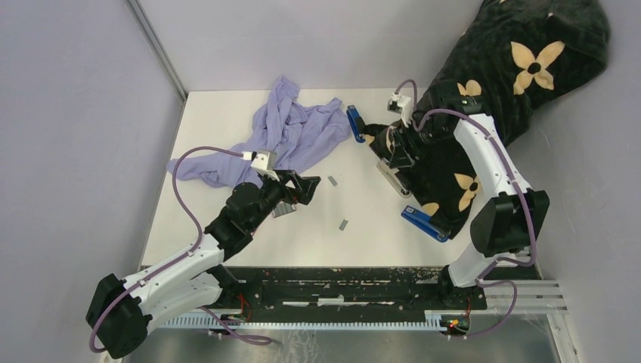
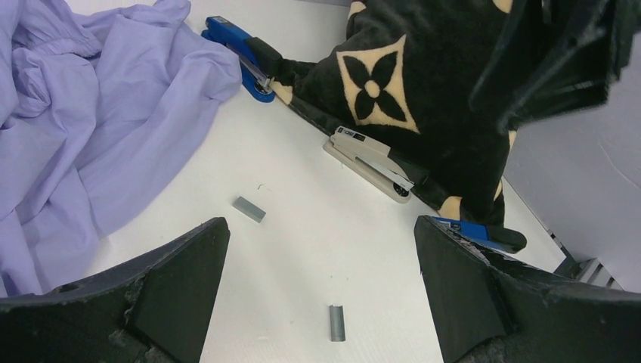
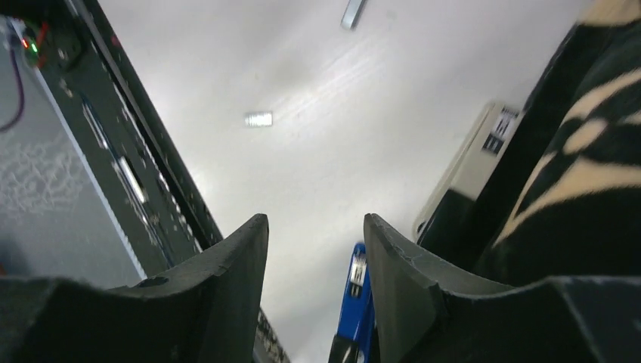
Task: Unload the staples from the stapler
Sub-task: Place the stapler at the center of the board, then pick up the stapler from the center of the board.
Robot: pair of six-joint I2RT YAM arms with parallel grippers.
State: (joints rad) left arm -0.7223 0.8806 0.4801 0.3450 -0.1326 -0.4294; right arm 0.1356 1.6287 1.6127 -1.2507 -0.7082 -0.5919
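Left tool (image 2: 320, 227) wide open, empty; ribbed grey staples (image 2: 336, 323) on smooth white counter (image 2: 302, 151) beneath its gap. Right tool (image 3: 315, 223) parted, empty.

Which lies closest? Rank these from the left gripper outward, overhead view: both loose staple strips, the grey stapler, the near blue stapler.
From the left gripper:
1. Far staple strip, just right of it.
2. Near staple strip, toward the arm bases.
3. Grey stapler, beside the black blanket.
4. Near blue stapler, at the blanket's near edge.

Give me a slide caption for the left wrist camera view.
Open left gripper facing two loose staple strips, beige stapler lying against a black flowered cloth.
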